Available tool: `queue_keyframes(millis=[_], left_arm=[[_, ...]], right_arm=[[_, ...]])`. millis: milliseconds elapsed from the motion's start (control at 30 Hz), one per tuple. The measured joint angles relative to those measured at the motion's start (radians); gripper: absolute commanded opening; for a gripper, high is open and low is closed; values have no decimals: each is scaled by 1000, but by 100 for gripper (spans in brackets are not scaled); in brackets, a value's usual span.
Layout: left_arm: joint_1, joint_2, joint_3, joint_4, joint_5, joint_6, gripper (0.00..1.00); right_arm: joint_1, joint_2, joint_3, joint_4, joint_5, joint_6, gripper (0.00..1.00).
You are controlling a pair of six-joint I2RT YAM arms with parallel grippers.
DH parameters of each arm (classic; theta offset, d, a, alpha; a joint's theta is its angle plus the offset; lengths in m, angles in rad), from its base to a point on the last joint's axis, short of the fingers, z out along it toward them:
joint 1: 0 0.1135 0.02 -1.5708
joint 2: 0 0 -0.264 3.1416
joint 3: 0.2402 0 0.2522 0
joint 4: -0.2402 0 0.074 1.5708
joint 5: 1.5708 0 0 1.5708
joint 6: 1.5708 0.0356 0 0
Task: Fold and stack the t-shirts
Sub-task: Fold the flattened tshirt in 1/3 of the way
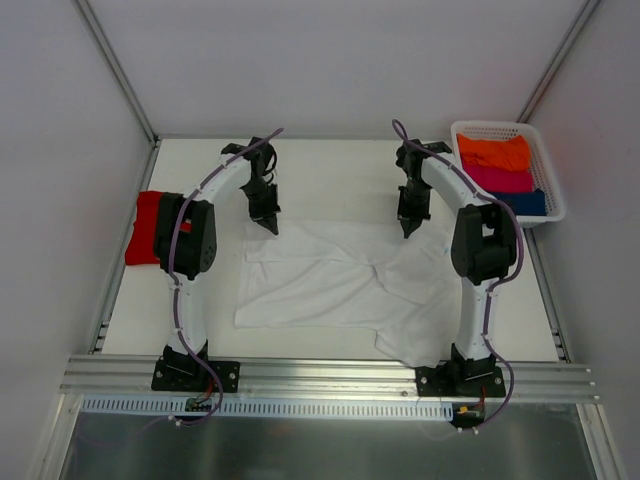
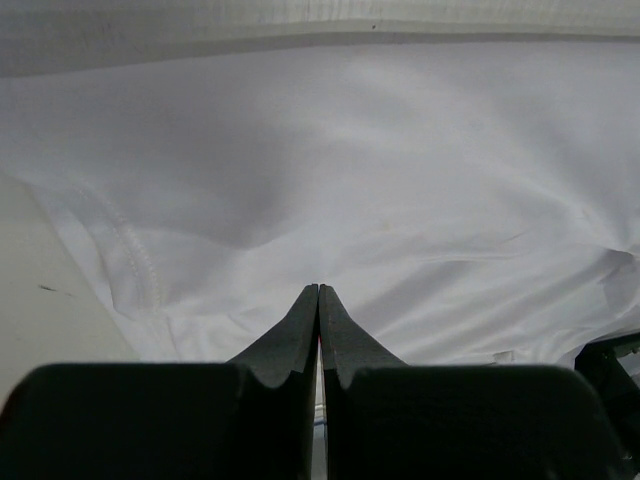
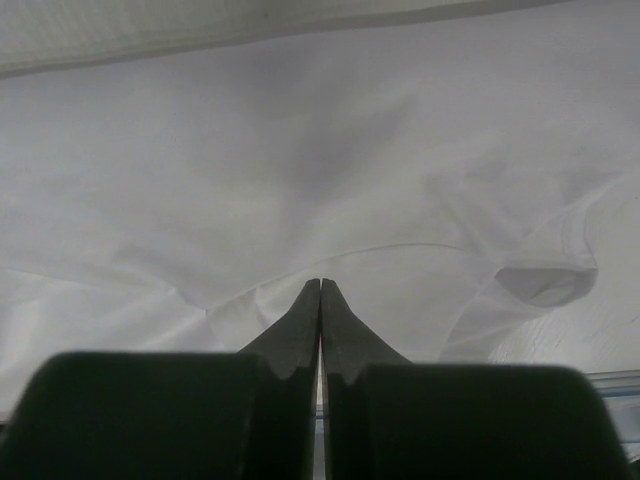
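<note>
The white t-shirt (image 1: 330, 280) is lying spread out and rumpled across the middle of the table (image 1: 330, 165), between the two arms, with one corner trailing toward the near edge by the base of the right arm. The left gripper (image 1: 267, 225) is pointing down at the far left corner of this shirt, and the right gripper (image 1: 407, 230) is pointing down at its far edge, further to the right. In the left wrist view the left gripper (image 2: 318, 290) is showing its two dark fingers pressed together, their tips hovering a little above the white t-shirt (image 2: 350, 180), beside a stitched hem. In the right wrist view the right gripper (image 3: 320, 283) is likewise standing with its fingers brought together, and creases in the white t-shirt (image 3: 300, 170) are running toward the tips. Neither pair is pinching any cloth. The red t-shirt (image 1: 145, 228) is lying folded at the left edge of the table, partly hidden behind the left arm. A white basket (image 1: 490, 124) is sitting at the far right corner, holding folded orange (image 1: 495, 152), pink (image 1: 500, 180) and blue (image 1: 520, 203) clothes
</note>
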Motion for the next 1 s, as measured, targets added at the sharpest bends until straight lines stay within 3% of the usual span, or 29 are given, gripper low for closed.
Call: queue_keyframes(millis=[733,1000], left_arm=[[2,161,87,-103,-99,-1,0],[39,261,240,-142,-109,-22,0]], right_arm=[[-28,233,116,-61,12,-2,0],[-63,336,303,-128,3,-2,0]])
